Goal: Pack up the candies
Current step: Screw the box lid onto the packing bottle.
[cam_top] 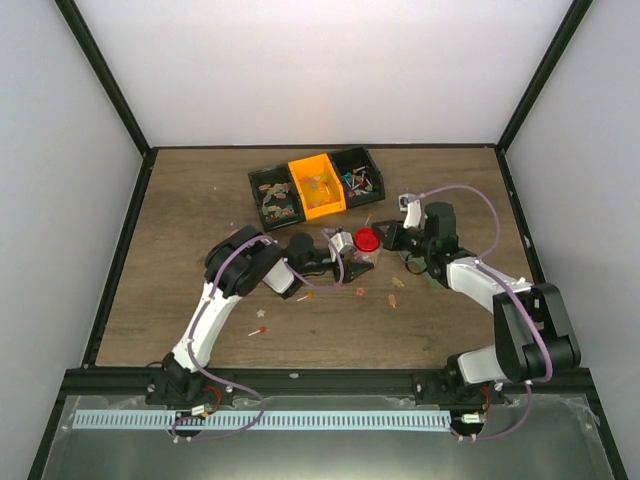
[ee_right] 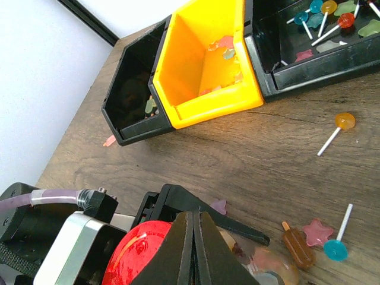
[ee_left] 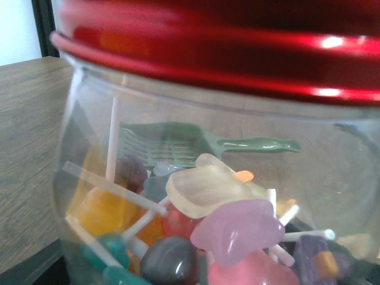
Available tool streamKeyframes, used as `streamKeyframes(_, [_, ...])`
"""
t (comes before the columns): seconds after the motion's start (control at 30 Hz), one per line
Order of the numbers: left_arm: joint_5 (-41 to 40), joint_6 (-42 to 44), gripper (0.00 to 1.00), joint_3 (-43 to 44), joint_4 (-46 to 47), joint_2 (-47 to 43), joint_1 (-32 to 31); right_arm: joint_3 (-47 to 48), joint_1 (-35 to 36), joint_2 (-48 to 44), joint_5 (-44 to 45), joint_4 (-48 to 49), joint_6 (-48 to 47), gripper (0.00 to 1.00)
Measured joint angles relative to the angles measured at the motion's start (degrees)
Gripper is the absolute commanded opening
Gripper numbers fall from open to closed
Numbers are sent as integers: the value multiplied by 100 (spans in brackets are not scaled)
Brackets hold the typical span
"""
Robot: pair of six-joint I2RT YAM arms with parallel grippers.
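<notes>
Left gripper (cam_top: pixel 348 262), from 9 o'clock, grasps jar (ee_left: pixel 89 136) | right gripper (ee_right: pixel 194 224), clenched empty at 3 o'clock, over red lid (ee_right: pixel 133 255) | risk: off-centre push could tip jar, spilling candies (ee_left: pixel 205 191).

A wood-grain table (cam_top: pixel 200 200) is shown boxed in by white walls (cam_top: pixel 330 60): one raised beyond the right gripper (ee_right: pixel 194 231), one off to each side. Black posts (cam_top: pixel 105 75) are set at the corners, under soft, even light.
</notes>
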Motion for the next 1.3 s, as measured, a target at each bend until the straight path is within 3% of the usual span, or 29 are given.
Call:
streamKeyframes(1.17, [258, -258, 63, 164, -52, 72, 55, -1003, 190, -1117, 417, 328, 673, 1])
streamKeyframes(1.3, [-127, -350, 64, 389, -363, 72, 61, -1231, 710, -1080, -184, -103, 769, 1])
